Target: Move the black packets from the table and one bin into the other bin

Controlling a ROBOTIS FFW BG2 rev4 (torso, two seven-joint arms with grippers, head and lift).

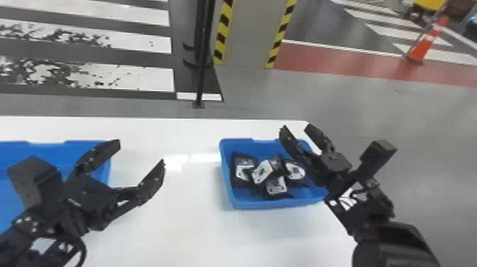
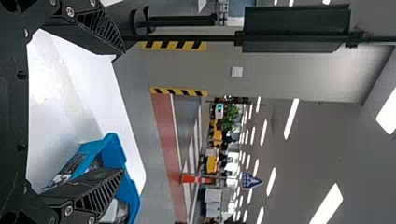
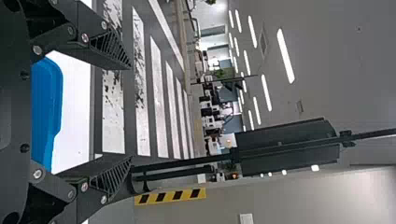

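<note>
Desk (image 1: 191, 191): we see its straight far edge and, past a corner, its right edge slanting towards us beneath the right arm.
Gap between bins: we see a broad stretch of white desktop from the left bin (image 1: 21, 151) to the right bin (image 1: 269, 205), with more of it on our near side of the right bin.
Right bin: blue, near the desk's right edge, its right rim partly behind the right tool (image 1: 296, 127).
Left bin: blue, cut by the view's edge and partly covered by the left arm.
Left tool (image 1: 141, 153): open, fingers spread wide, one across the left bin's right end, the other over the desk beside it.
Right tool: open, fingertips apart around the right bin's far right corner; how high it hangs we cannot tell.
Black packets (image 1: 276, 186): we count four, heaped and overlapping inside the right bin; more may lie underneath.
Bins: two, both blue.
Labels: white patches with dark marks on the packets, too small for us to read.
Floor beyond: one black post (image 1: 201, 53), one orange cone (image 1: 422, 49).
</note>
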